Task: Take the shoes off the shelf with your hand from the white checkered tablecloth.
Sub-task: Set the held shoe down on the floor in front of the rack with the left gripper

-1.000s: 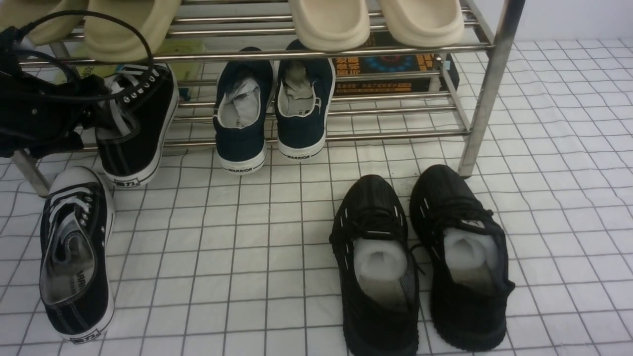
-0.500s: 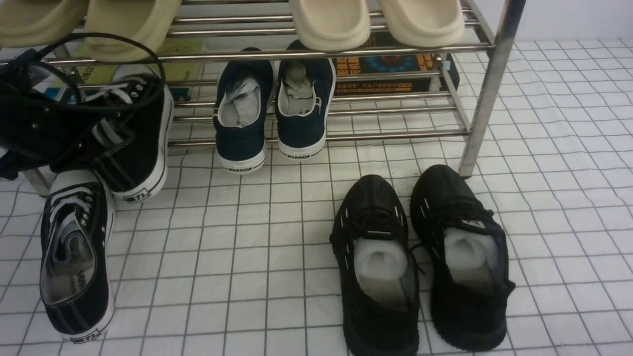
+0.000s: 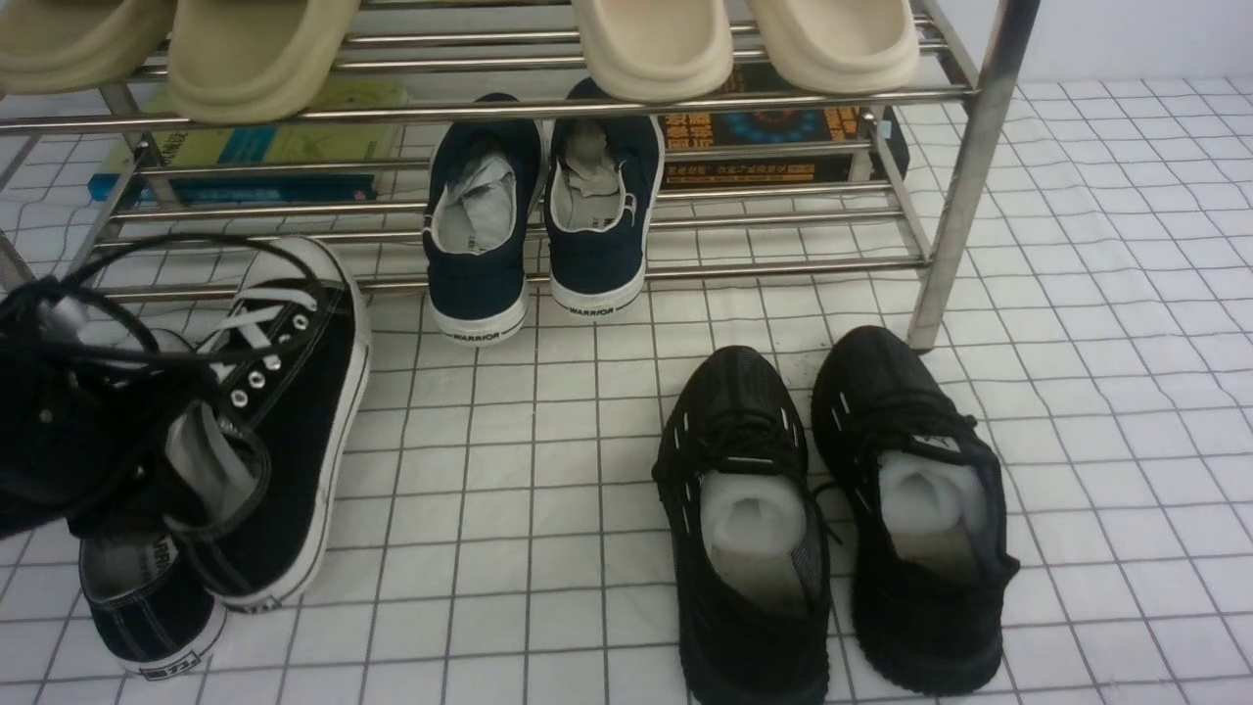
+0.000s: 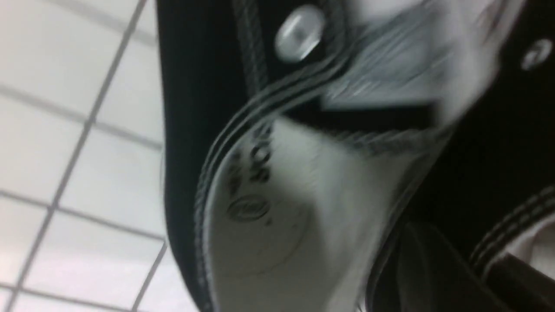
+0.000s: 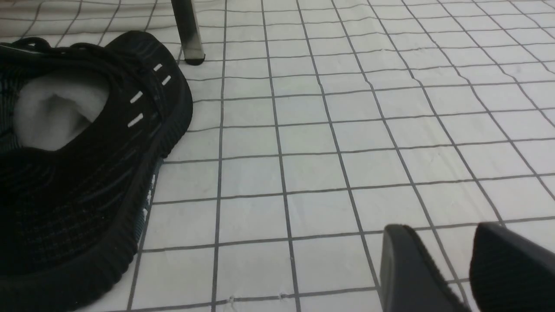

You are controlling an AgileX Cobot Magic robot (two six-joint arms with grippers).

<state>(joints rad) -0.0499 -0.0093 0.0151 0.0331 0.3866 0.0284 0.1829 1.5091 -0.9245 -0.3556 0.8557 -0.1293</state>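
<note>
My left gripper is shut on the inner collar of one black canvas shoe, which has white laces. It holds the shoe tilted, off the shelf and over the white checkered tablecloth. The gripper covers most of the other shoe of the pair, which lies on the cloth. The left wrist view is blurred; it shows the other shoe's grey insole close up, with a dark finger against the held shoe's collar. My right gripper hovers open over bare cloth and is out of the front view.
A navy WARRIOR pair sits on the shelf's lower tier, with beige slippers on the tier above. Books and a dark box lie behind. A black knit pair stands on the cloth by the shelf's right leg.
The left gripper closed on the canvas shoe at the shelf's lower tier. It then carried it forward and down, off the bars, until it came over the other shoe.
</note>
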